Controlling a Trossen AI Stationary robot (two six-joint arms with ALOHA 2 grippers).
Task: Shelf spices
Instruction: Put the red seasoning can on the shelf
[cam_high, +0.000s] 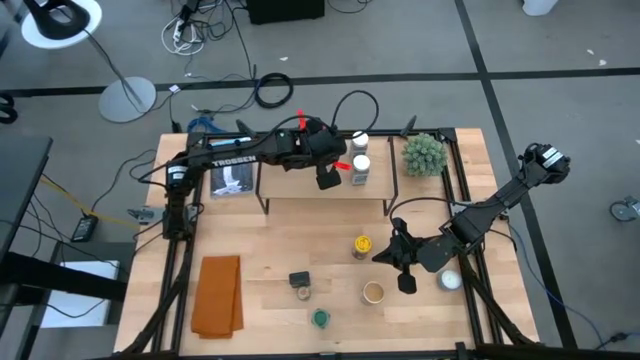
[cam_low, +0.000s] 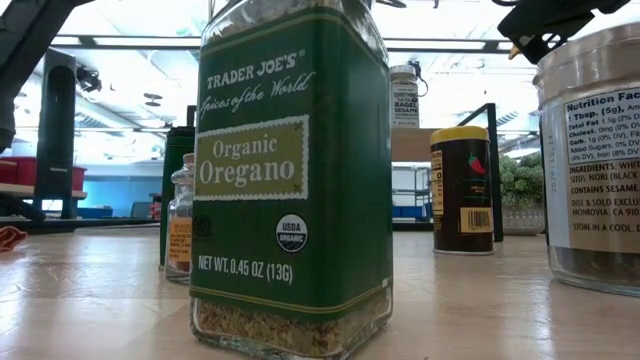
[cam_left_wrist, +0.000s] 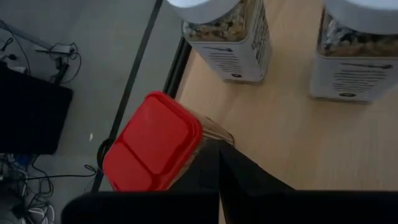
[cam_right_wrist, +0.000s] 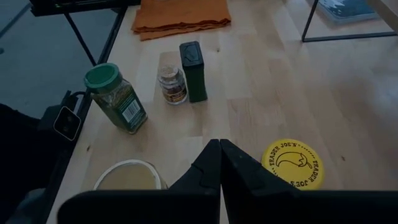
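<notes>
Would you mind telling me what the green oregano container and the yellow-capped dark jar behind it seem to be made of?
The green oregano container looks like clear glass, perhaps clear plastic, wrapped in a matte green label: dried herb shows through a transparent band at its base. The yellow-capped dark jar is probably glass or plastic with a dark label; its cap's smooth, even yellow suggests plastic.

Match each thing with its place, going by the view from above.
Things:
1. white-capped jars
2. yellow-lidded jar
3. orange cloth
4. spiky green plant

Places:
A. back right corner of the table
B. on the shelf, side by side
C. front left part of the table
D. on the tabletop, in front of the shelf

Pairs: 1-B, 2-D, 3-C, 4-A
</notes>
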